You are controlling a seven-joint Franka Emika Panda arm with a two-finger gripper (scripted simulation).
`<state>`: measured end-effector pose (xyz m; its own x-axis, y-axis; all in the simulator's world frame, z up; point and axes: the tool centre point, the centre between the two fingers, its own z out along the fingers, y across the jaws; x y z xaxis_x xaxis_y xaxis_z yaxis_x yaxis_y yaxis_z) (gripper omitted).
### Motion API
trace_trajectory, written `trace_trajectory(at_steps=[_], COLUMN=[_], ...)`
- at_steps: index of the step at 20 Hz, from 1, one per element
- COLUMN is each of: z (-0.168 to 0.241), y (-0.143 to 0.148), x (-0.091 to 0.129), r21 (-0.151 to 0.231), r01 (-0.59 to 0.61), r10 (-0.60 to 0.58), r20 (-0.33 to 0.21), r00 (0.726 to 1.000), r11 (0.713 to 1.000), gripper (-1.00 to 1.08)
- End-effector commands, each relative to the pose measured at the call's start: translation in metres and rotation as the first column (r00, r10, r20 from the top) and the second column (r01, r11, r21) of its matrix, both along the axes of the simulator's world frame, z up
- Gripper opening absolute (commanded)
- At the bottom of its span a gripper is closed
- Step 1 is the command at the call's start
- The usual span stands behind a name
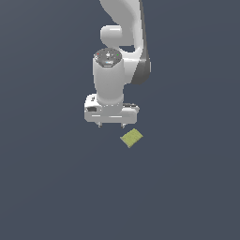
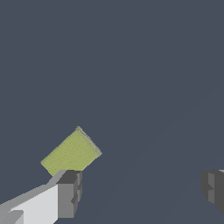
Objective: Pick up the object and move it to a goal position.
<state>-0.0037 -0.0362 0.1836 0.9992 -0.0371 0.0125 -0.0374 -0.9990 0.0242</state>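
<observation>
Clearly nothing is grasped yet: the white pincer (image 1: 111,125) hangs spread and empty, near the small flat yellow-green block (image 1: 131,138); pickup and transfer remain.

A glossy white robot arm (image 1: 112,70) made of rounded, tube-like segments, with a dark grey band at one joint and a round grey cap dotted with small red and green marks. It ends in a boxy white gripper (image 1: 111,124) with two short, blocky grey fingertips (image 2: 70,193).
</observation>
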Motion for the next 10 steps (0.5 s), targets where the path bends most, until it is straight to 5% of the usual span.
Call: trace_trajectory(at_steps=[1, 10], z=[0.0, -0.014], y=[0.0, -0.009], x=[0.0, -0.009], r21=[0.0, 0.002], r01=[0.0, -0.021], r10=[0.0, 0.021], r20=[0.0, -0.038], r00=[1.0, 0.999], r11=[1.0, 1.0], gripper=[1.0, 1.0])
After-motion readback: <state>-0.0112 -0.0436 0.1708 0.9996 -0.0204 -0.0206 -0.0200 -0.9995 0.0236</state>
